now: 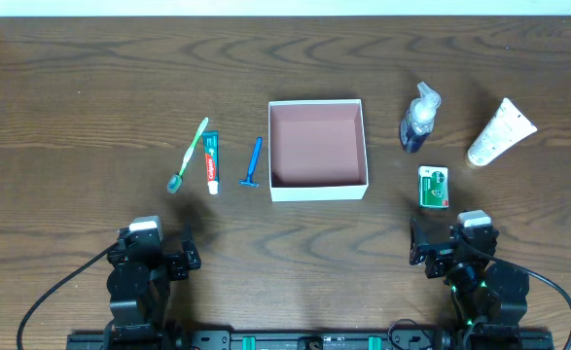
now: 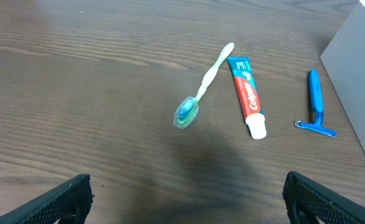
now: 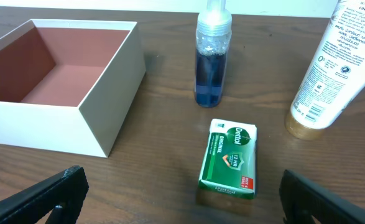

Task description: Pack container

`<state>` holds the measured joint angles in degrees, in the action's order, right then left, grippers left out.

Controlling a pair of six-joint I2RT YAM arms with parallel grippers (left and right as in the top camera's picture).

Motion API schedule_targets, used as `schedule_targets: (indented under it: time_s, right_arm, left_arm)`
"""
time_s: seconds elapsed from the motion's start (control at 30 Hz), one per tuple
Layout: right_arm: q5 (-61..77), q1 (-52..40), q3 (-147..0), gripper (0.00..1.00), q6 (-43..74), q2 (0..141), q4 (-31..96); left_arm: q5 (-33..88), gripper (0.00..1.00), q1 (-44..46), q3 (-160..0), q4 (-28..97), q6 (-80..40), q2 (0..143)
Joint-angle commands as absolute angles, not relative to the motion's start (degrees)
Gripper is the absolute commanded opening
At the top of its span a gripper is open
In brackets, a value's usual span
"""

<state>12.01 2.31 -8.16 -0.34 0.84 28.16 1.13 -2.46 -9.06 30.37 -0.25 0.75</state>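
Overhead view: container stands open at the middle of the table.
Left of container: blue razor, toothpaste and toothbrush lie side by side, not touching.
Right of container: blue bottle, white tube, green packet.
Left gripper: fingers wide apart, holding nothing.
Right gripper: fingers wide apart, holding nothing, green packet just ahead.

overhead straight down; wrists low, sharing container

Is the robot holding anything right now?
No. The left gripper and the right gripper are both open with nothing between their fingers.
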Motion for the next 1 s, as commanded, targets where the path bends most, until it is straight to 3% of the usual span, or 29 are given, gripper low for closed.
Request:
schedule_targets:
  time_s: [0.0, 0.97]
  right_arm:
    - [12.45, 1.76, -7.84, 0.99, -0.91, 0.32, 28.03]
    - [14.02, 1.76, -7.84, 0.99, 3.53, 0.32, 27.99]
  left_arm:
    - [1.04, 0.98, -2.17, -8.25, 30.44, -1.19, 1.04]
    - [1.04, 0.98, -2.17, -8.25, 30.44, -1.19, 1.04]
